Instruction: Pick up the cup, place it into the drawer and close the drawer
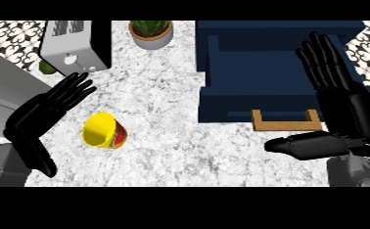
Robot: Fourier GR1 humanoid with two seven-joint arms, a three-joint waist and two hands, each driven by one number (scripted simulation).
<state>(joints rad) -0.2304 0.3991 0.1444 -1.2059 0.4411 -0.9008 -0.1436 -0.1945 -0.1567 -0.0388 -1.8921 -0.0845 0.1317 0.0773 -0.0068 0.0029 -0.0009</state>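
Observation:
A yellow cup (103, 131) with a red and green pattern stands upright on the marble counter (166, 105), its mouth facing up. My left hand (52, 103) is open just above and left of the cup, fingers straight and pointing up-right, not touching it. The dark blue drawer (260, 83) stands pulled open at the right, with a wooden handle (285, 120) on its front. My right hand (336, 83) is open over the drawer's right side, fingers up, thumb stretched left below the handle.
A silver toaster (72, 44) stands at the back left. A potted plant (151, 33) sits at the back middle. A grey appliance edge (14, 83) runs along the left side.

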